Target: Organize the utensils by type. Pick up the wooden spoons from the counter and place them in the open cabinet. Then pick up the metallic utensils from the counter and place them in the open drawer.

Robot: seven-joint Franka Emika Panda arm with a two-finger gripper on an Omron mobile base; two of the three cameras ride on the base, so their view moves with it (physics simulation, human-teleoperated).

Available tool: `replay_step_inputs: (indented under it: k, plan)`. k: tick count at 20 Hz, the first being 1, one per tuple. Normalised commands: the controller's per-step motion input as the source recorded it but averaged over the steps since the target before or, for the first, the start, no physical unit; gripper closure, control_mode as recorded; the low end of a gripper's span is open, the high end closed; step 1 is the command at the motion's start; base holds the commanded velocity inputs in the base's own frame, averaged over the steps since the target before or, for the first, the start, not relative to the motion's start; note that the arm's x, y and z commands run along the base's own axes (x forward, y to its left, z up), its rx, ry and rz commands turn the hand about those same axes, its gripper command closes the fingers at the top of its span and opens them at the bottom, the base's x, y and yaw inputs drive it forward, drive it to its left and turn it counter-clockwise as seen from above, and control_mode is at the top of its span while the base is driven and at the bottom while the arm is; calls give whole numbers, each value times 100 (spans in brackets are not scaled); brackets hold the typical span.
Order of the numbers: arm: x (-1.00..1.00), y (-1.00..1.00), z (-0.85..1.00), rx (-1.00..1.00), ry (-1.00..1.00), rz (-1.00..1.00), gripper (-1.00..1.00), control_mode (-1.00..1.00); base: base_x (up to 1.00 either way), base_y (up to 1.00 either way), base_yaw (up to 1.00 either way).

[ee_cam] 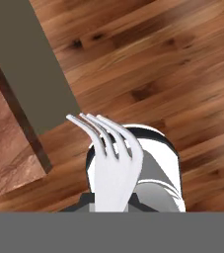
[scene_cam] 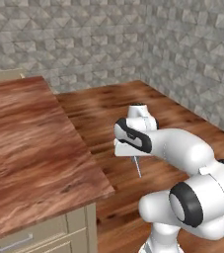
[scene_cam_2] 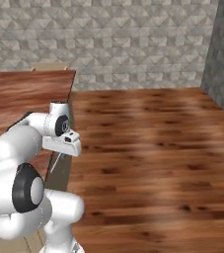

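My gripper (scene_cam: 133, 156) hangs off the counter's right edge, over the wooden floor, shut on a silver fork (ee_cam: 112, 163). The fork's tines fan out up and to the left in the hand view. In the base views its thin handle (scene_cam: 137, 168) juts down below the hand (scene_cam_2: 56, 162). The glossy reddish-brown counter (scene_cam: 29, 148) lies to the gripper's left, and its corner (ee_cam: 2, 158) shows in the hand view. The wooden spoons, the open cabinet and the open drawer are out of view.
A cream base panel with a shut drawer front (scene_cam: 15, 242) sits under the counter's near edge. Wooden floor (scene_cam_2: 153, 143) stretches to the right as far as grey stone-tiled walls (scene_cam_2: 133, 44). My own arm's elbow (scene_cam: 197, 202) fills the lower right.
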Motion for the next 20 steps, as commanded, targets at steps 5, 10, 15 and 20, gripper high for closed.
replay_step_inputs:
  k: [5,10,15,20]
  plan:
    - [0,0,0,0,0,0,100,100,56,-84,0]
    - [0,0,0,0,0,0,100,100,61,-83,0]
    - [0,0,0,0,0,0,100,100,74,-74,1]
    - [0,0,0,0,0,0,100,100,79,-66,5]
